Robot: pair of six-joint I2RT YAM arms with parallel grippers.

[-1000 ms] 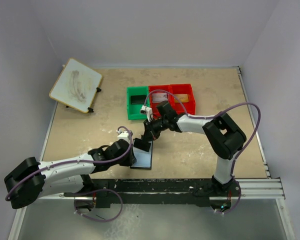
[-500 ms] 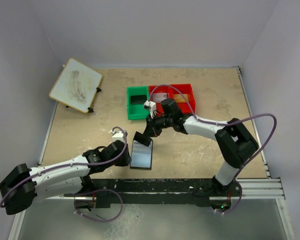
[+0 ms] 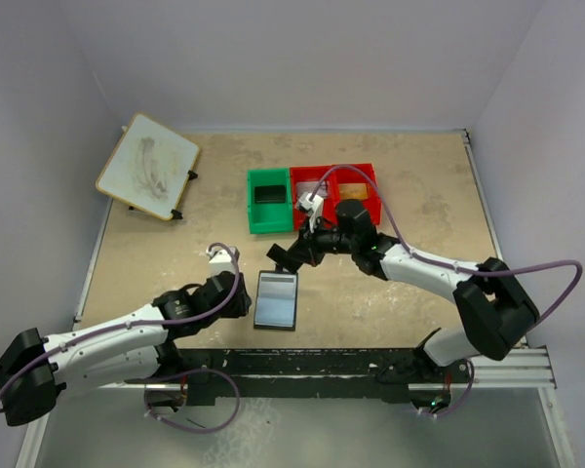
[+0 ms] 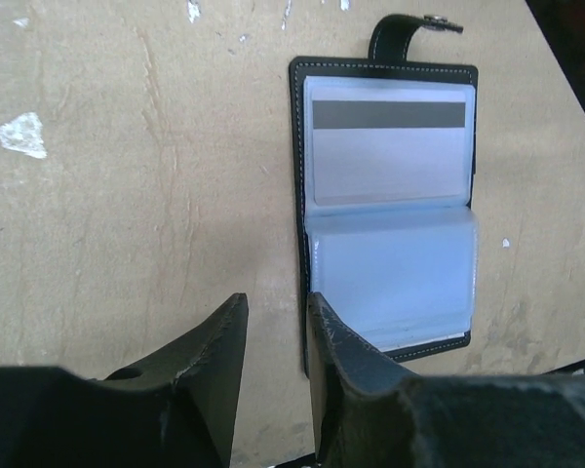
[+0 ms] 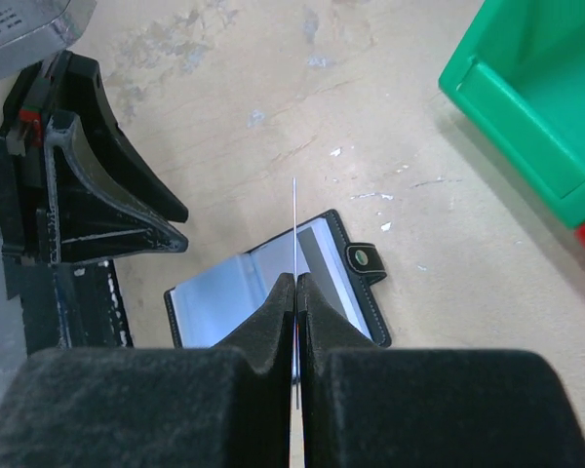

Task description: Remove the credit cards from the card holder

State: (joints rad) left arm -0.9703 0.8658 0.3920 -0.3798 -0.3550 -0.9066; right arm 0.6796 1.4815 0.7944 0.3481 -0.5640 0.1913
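Bench (image 3: 175, 244) holds a green bin (image 3: 269, 200) and red bins (image 3: 356, 190) at the far side, the card holder (image 4: 390, 283) lying open nearer, black-rimmed and pale blue inside, my left end effector (image 4: 276, 307) slightly parted beside it, and my right end effector (image 5: 295, 292) clamping a thin credit card (image 5: 294, 210) above.

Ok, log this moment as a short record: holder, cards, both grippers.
card holder: lying open, pockets up
striped card: in the pocket by the tab
right gripper: shut on a thin card, out of the holder
left gripper: open, empty, at the holder's side edge
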